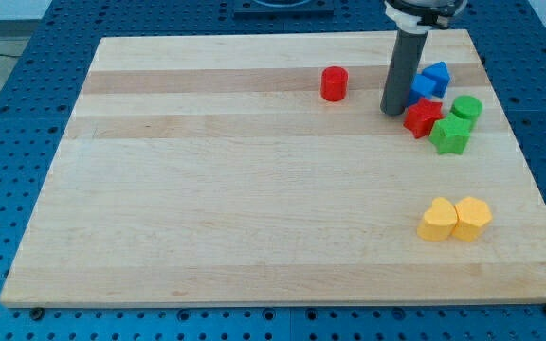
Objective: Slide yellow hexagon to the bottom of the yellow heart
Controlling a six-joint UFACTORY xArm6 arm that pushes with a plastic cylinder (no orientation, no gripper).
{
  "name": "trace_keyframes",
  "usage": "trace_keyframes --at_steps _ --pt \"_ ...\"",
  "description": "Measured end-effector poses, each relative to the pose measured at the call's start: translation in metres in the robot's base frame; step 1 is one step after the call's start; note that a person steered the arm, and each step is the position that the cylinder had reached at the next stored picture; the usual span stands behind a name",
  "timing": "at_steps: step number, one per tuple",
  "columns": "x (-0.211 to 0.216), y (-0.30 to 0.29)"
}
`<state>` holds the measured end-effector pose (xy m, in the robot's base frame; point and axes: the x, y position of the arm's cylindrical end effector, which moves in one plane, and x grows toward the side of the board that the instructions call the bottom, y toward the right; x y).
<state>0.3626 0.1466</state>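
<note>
The yellow hexagon (437,220) lies near the view's bottom right, touching the right side of the yellow heart (472,218). My tip (392,112) stands far above them, toward the view's top right. It is just left of the red star (423,116) and the blue blocks, and right of the red cylinder (334,83).
A cluster sits at the view's top right: a blue cube (422,87), a blue block (437,75), a green cylinder (466,107) and a green star (450,135). The wooden board (207,189) rests on a blue perforated table.
</note>
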Motion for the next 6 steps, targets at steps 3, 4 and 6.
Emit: trace_keyframes --at_steps 3,4,6 --pt "0.002 -0.036" --pt "0.026 -0.035" --pt "0.089 0.047"
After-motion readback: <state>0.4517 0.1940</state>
